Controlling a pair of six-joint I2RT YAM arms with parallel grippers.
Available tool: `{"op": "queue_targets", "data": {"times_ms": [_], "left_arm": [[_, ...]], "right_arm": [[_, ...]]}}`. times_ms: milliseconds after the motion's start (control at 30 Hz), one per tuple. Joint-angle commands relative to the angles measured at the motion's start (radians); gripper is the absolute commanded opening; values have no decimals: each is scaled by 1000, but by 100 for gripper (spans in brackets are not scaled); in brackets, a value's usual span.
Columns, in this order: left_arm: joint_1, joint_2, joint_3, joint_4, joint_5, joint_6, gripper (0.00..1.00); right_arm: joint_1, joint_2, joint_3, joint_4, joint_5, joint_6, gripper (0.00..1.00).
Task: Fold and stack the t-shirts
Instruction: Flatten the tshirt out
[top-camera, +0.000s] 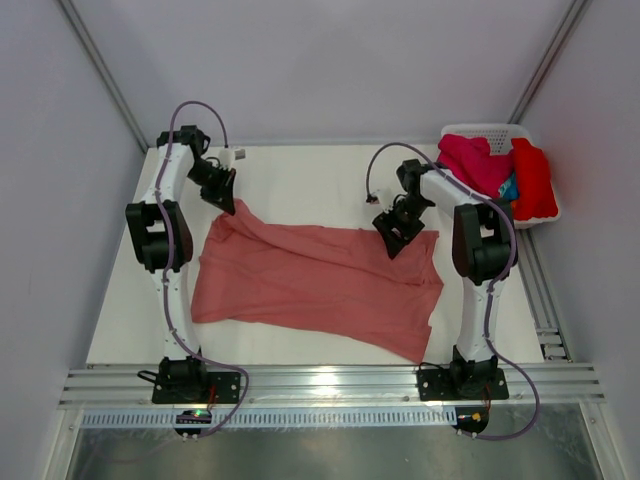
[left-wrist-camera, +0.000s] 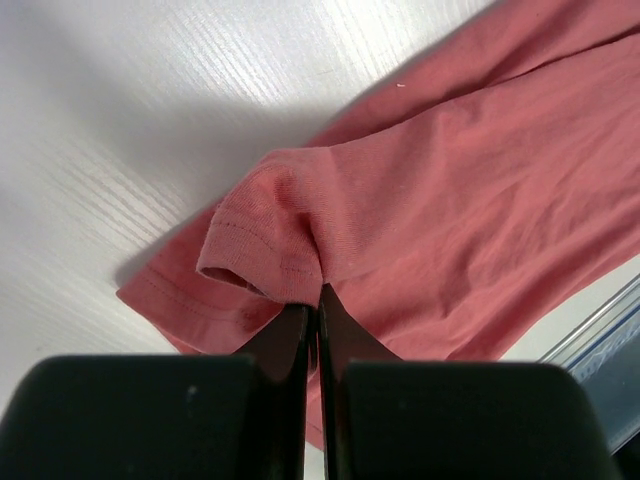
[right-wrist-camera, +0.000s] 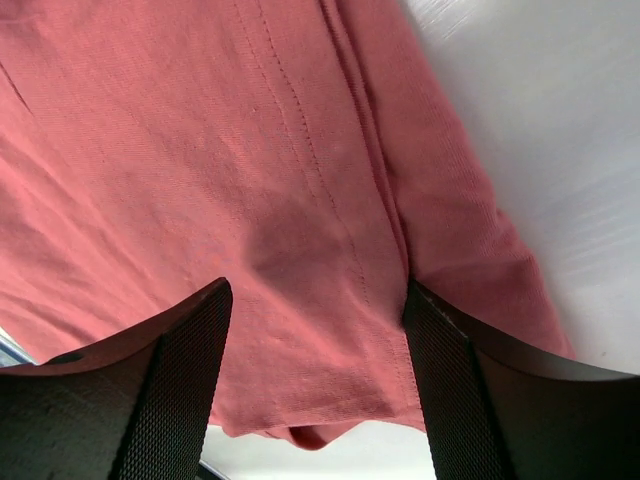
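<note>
A salmon pink t-shirt (top-camera: 315, 280) lies spread across the middle of the white table. My left gripper (top-camera: 224, 200) is at its far left corner, shut on a bunched sleeve hem (left-wrist-camera: 262, 245) of the shirt (left-wrist-camera: 480, 180). My right gripper (top-camera: 397, 238) is open at the shirt's far right edge, its jaws wide apart just above the fabric (right-wrist-camera: 220, 180); the hem edge runs between the fingers (right-wrist-camera: 455, 390). More t-shirts, magenta (top-camera: 475, 162), red (top-camera: 532, 180) and a bit of blue (top-camera: 510, 188), sit heaped in the basket.
A white plastic basket (top-camera: 500, 132) stands at the table's far right corner. White walls close in the back and sides. An aluminium rail (top-camera: 330, 385) runs along the near edge by the arm bases.
</note>
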Motion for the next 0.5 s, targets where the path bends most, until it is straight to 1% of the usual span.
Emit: {"op": "queue_targets", "data": {"times_ms": [0, 67, 133, 167, 200, 233, 300, 467], "left_arm": [[-1, -1, 0, -271, 49, -13, 0], [-1, -4, 0, -268, 52, -19, 0], [-3, -3, -1, -265, 53, -22, 0], [-3, -3, -1, -262, 53, -25, 0], [-3, -3, -3, -262, 52, -25, 0], [-3, -1, -4, -262, 52, -25, 0], [-3, -1, -10, -260, 55, -25, 0], [-3, -4, -46, -236, 55, -36, 0]], "right_arm": [[-10, -60, -35, -14, -19, -24, 72], [-11, -58, -40, -9, -22, -16, 72], [-16, -53, -36, -7, -23, -18, 64], [-16, -49, -33, -7, -20, -19, 43], [-18, -47, -30, -9, -20, -21, 27], [-18, -46, -23, -13, -19, -24, 16], [-21, -52, -6, -24, -19, -30, 3], [-21, -90, 28, -26, -22, -47, 3]]}}
